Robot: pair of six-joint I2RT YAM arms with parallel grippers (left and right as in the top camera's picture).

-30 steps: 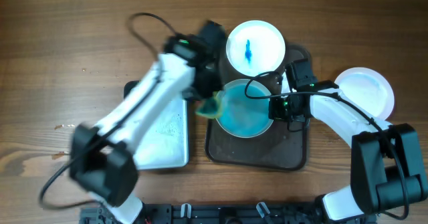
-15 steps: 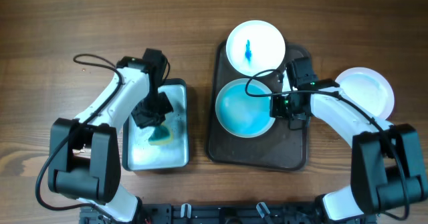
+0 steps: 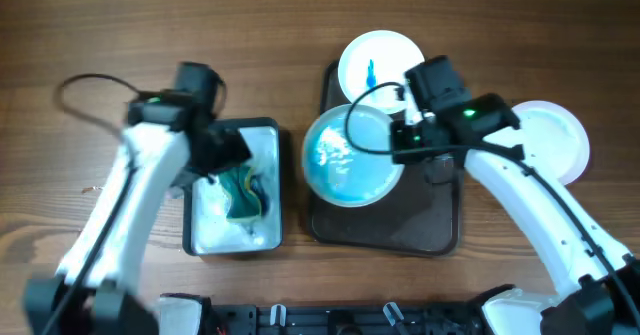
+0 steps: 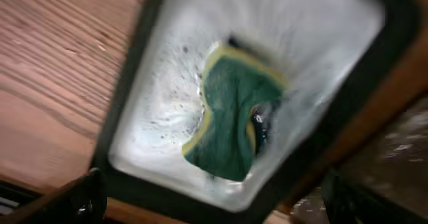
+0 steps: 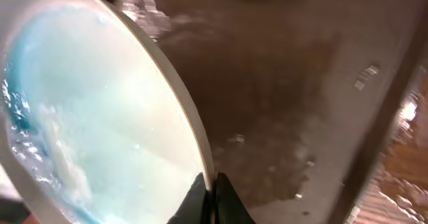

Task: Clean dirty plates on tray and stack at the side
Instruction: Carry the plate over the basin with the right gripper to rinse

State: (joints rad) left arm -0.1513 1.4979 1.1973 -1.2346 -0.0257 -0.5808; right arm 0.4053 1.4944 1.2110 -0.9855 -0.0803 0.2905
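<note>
"Blue film on the plate (image 5: 100, 117). Who has it?"

"I do. My right gripper (image 5: 208, 198) is pinched on its rim, the plate tilted up above the tray (image 3: 385, 230) beneath the jaws. My left gripper (image 3: 222, 150) hangs with jaws wide; straight under them the sponge (image 4: 231, 117) lies loose in the basin (image 4: 167, 137)."

"Which step, then?"

"Tipping off the blue liquid, I judge; this plate is not yet clean. Next the left jaws must pull back clear, and my right must carry the plate over the basin to the sponge."

"Counts?"

"Three plates: this one in my right jaws, a marked plate (image 3: 395, 60) just beyond them on the tray, a white plate (image 3: 555, 135) out to their side on the table (image 3: 300, 15). One sponge, one basin, one tray."
</note>
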